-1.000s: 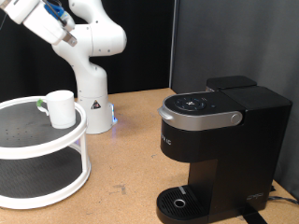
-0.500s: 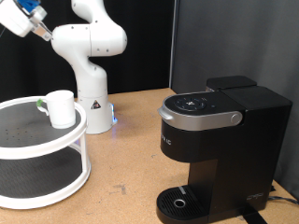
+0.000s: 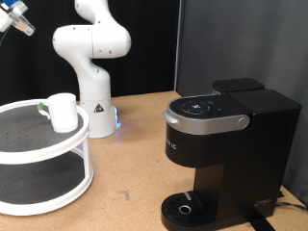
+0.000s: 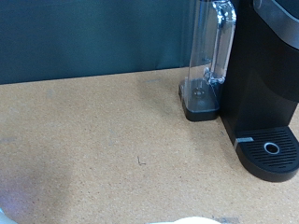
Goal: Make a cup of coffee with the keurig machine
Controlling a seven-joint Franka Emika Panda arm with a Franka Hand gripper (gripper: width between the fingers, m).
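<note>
Wooden tabletop (image 3: 135, 154) bears boxy black keurig machine (image 3: 226, 154), lid shut.

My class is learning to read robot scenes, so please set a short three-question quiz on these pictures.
1. True or false: the small white mug with a green handle stands on the black coffee machine's round drip tray.
2. Which tier of the white two-tier round stand holds the mug: A upper, B lower?
3. Fill in: the machine's silver-grey arched lid is ____ (up/down).

Key: 1 false; 2 A; 3 down.
</note>
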